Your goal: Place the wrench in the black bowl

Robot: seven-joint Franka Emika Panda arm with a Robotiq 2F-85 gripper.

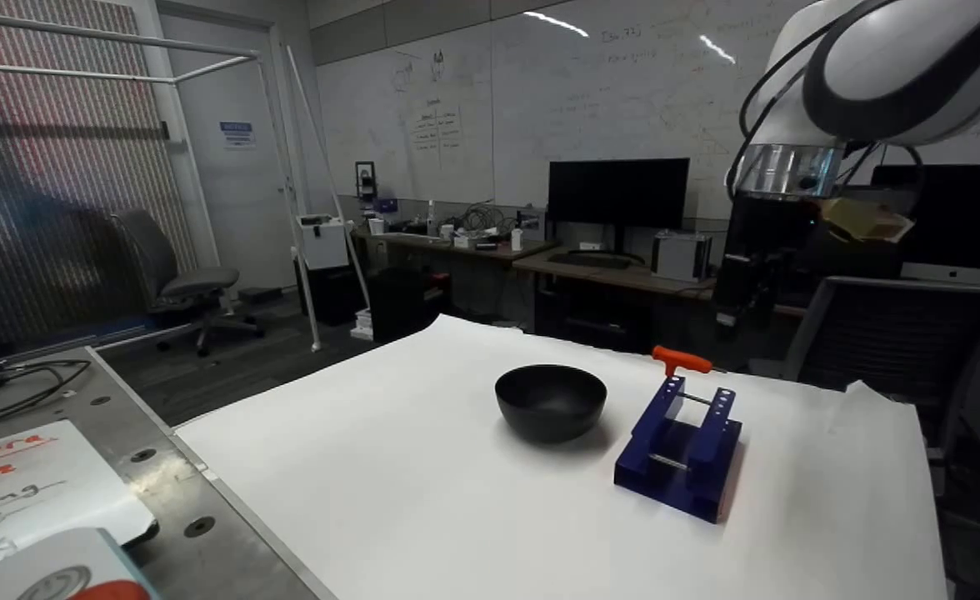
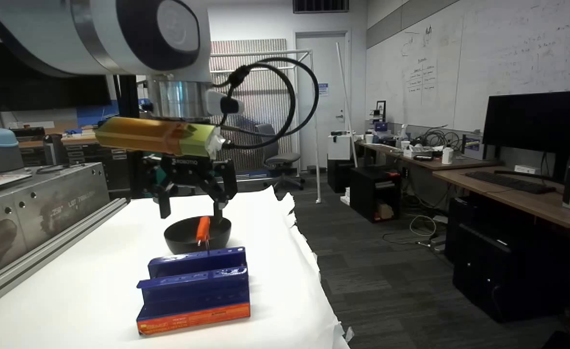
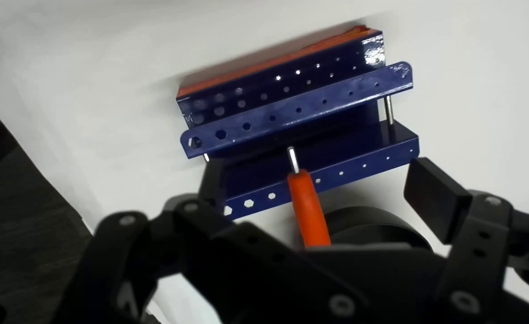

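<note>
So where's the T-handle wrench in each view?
In an exterior view: T-handle wrench right of centre, lower half.
In an exterior view: T-handle wrench left of centre, lower half.
Wrist view: T-handle wrench just below and right of centre.
Shared landmark: blue tool stand.

Orange-handled wrench (image 1: 682,360) near black bowl (image 1: 550,419)

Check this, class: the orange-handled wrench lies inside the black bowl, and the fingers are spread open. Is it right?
The wrench isn't inside the black bowl: an exterior view shows it outside, at the blue rack. The fingers are spread open.
</note>
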